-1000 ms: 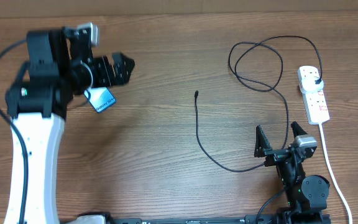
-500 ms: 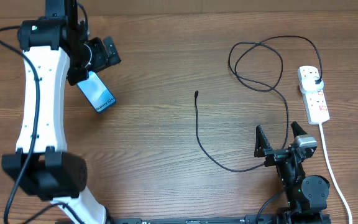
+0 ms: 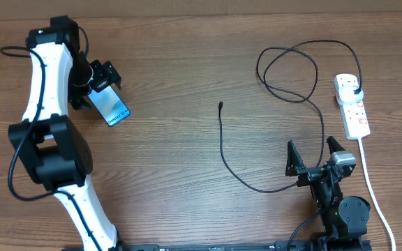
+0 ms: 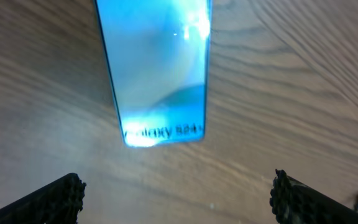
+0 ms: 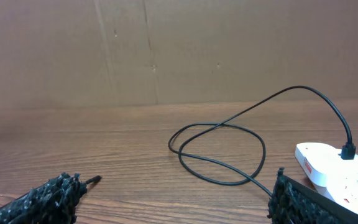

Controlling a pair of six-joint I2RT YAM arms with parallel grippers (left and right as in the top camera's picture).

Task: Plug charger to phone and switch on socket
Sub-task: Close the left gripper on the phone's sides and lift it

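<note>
The phone (image 3: 112, 108), with a lit blue screen, lies flat on the wooden table at the far left. It fills the top of the left wrist view (image 4: 157, 68), text end towards the jaws. My left gripper (image 3: 104, 75) is open and empty just above the phone's far end, its jaws (image 4: 176, 186) apart from the phone. The charger cable (image 3: 222, 150) runs from its loose connector tip (image 3: 220, 105) in loops to the black plug (image 3: 356, 90) seated in the white socket strip (image 3: 354, 115). My right gripper (image 3: 310, 146) is open and empty by the cable (image 5: 229, 127), with the tip (image 5: 94, 180) near its left finger and the socket (image 5: 328, 165) at right.
The socket's thick white cord (image 3: 373, 183) runs down the right side past my right arm. A brown cardboard wall (image 5: 166, 50) stands behind the table's far edge. My left arm (image 3: 44, 104) stretches along the table's left side.
My left arm has swung round and its gripper has shifted left, now hovering over the phone's far end. The phone, cable and right arm have not moved.
</note>
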